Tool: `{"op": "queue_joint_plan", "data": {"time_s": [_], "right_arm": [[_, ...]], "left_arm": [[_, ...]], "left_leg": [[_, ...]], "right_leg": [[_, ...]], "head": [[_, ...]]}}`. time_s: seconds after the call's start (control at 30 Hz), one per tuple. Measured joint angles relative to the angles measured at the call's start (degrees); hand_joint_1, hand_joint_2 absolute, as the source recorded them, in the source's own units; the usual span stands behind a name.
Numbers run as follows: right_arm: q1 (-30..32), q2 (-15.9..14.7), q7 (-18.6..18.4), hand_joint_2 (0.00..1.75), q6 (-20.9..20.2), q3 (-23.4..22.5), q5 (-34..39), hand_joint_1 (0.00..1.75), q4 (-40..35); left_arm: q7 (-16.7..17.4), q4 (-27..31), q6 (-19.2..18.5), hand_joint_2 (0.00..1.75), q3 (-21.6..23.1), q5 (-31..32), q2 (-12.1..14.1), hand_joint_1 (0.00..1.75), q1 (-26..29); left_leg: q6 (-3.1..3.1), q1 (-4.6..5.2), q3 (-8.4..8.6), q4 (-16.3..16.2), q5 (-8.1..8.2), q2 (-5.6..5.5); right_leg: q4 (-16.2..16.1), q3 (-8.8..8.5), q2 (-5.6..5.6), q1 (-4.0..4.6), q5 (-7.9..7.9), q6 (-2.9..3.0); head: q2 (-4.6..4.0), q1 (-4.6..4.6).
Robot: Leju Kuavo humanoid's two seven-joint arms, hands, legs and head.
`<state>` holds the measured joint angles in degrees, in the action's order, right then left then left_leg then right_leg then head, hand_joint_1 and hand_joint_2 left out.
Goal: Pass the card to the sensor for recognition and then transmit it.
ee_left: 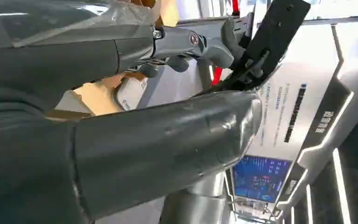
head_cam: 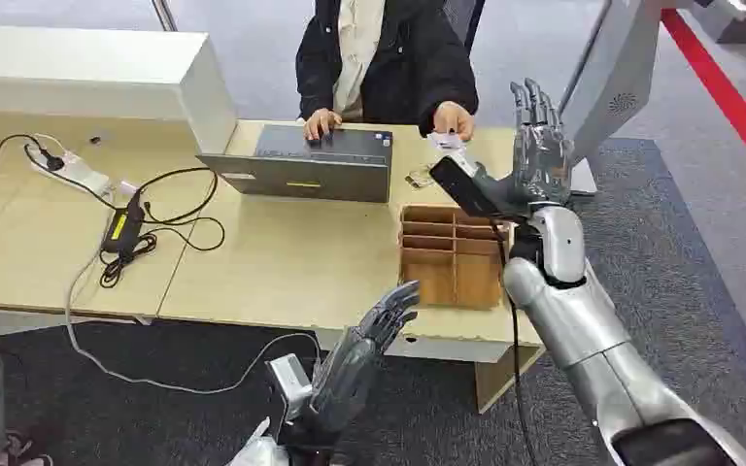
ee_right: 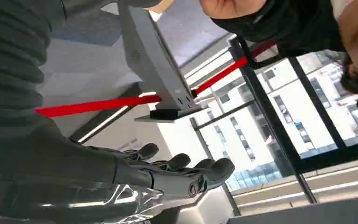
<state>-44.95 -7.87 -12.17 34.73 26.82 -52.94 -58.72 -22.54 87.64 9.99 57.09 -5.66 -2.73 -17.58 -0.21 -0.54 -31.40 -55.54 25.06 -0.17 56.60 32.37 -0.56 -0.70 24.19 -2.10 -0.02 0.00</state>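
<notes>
Head view shows the right hand (head_cam: 541, 146) raised over the far right part of the desk (head_cam: 282, 262), fingers straight, together and pointing up, holding nothing. Just beyond it and toward the robot's left, a seated person's hand (head_cam: 454, 120) pinches one white card (head_cam: 446, 141); the card is apart from the right hand. Its long axis appears to run roughly along the desk's far edge, though it is too small to tell which way its face points. Below the right hand, nearer the robot, sits one wooden divided tray (head_cam: 452, 254). One open laptop (head_cam: 311, 165) stands further to the left of that hand, the person's other hand (head_cam: 321, 123) on its keyboard.

One left hand (head_cam: 364, 345) hovers low at the desk's near edge, fingers extended and slightly apart, empty. Right wrist view shows the right hand's fingers (ee_right: 186, 170) lying straight, with nothing between them.
</notes>
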Motion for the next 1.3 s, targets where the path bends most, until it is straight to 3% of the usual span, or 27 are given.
{"op": "queue_joint_plan", "data": {"time_s": [0.4,0.73,0.8,0.83,0.9,0.93,0.97,1.3], "right_arm": [[-8.5,3.0,-0.8,1.75,-0.8,1.9,-1.0,0.00,17.2],[-12.1,4.9,-1.2,1.75,-0.4,2.6,-0.2,0.00,23.5],[-12.5,5.2,-0.8,1.75,0.0,2.6,0.2,0.10,24.5],[-12.6,5.4,-0.5,1.75,0.4,2.7,0.6,0.28,24.9],[-13.0,5.7,0.1,1.75,1.4,2.8,1.3,0.91,25.6],[-13.1,5.8,0.3,1.75,1.6,2.9,1.5,1.57,25.9],[-13.2,5.9,0.4,1.75,1.8,3.0,1.6,1.75,26.2],[-13.7,6.8,1.4,1.75,2.5,3.3,3.4,1.75,28.6]], "left_arm": [[-0.5,-2.2,0.6,0.00,0.8,-0.3,-0.3,0.00,-0.9],[-0.5,-2.5,0.9,0.00,1.1,-0.4,-0.4,0.00,-0.9],[-0.4,-2.5,1.0,0.00,1.1,-0.3,-0.4,0.00,-0.9],[-0.4,-2.5,1.0,0.00,1.1,-0.3,-0.4,0.00,-0.8],[-0.3,-2.5,1.0,0.00,1.1,-0.2,-0.4,0.00,-0.8],[-0.3,-2.5,1.0,0.00,1.1,-0.2,-0.4,0.00,-0.8],[-0.3,-2.5,1.0,0.00,1.1,-0.2,-0.4,0.00,-0.8],[-0.3,-2.6,1.0,0.00,1.1,-0.1,-0.4,0.00,-0.5]], "left_leg": [[0.02,0.01,-0.07,0.0,-0.02,0.01],[0.02,0.01,-0.07,0.0,-0.02,0.00],[0.02,0.01,-0.07,0.0,-0.02,0.00],[0.02,0.01,-0.07,0.0,-0.02,0.00],[0.02,0.01,-0.07,0.0,-0.02,0.00],[0.02,0.01,-0.07,0.0,-0.02,0.00],[0.02,0.01,-0.07,0.0,-0.02,0.00],[0.02,0.01,-0.06,0.0,-0.02,0.00]], "right_leg": [[0.0,0.08,0.01,0.00,-0.02,-0.02],[0.0,0.08,0.00,0.00,-0.02,-0.02],[0.0,0.08,0.00,0.00,-0.02,-0.02],[0.0,0.08,0.00,0.00,-0.02,-0.02],[0.0,0.08,0.00,0.00,-0.02,-0.02],[0.0,0.08,0.00,0.00,-0.02,-0.02],[0.0,0.08,0.00,0.00,-0.02,-0.02],[0.0,0.08,0.00,0.00,-0.02,-0.03]], "head": [[0.00,-0.02],[0.00,-0.02],[0.00,-0.02],[0.00,0.00],[0.00,0.00],[0.00,-0.02],[0.00,0.00],[0.00,0.00]]}}
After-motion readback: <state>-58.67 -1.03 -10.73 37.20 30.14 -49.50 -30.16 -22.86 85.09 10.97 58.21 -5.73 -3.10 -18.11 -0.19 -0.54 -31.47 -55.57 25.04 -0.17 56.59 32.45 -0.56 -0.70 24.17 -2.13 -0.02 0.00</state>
